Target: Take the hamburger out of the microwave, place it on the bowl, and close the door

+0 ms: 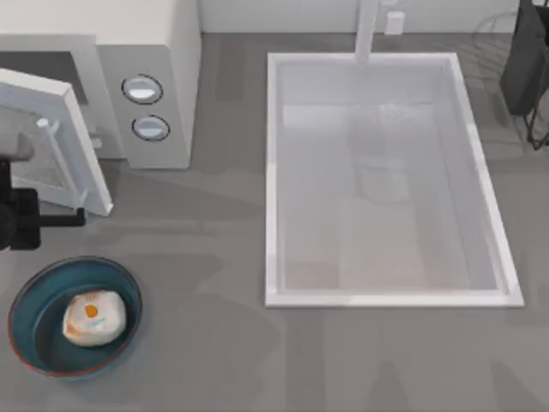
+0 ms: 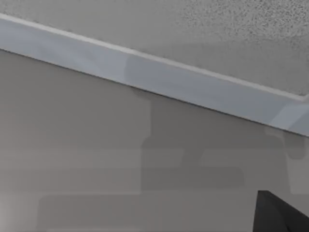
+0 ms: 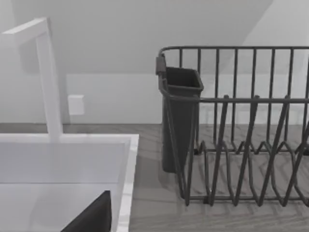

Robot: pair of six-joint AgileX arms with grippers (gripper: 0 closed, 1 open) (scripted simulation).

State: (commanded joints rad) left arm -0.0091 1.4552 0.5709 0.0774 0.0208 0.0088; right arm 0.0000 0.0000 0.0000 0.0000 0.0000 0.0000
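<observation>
Left claw (image 1: 73,219) beside door (image 1: 51,142) (grip state unclear), hamburger (image 1: 94,318) in bowl (image 1: 34,296).

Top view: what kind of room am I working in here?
Most likely a kitchen counter, rendered in simulation. A microwave with its door open stands beside a white sink with a faucet, and a dark dish rack sits past the sink.

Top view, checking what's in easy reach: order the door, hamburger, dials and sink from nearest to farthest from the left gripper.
From the left gripper, at the left edge:
1. Door, right beside it.
2. Hamburger, in the bowl, below.
3. Dials, up on the microwave.
4. Sink, far right.
</observation>
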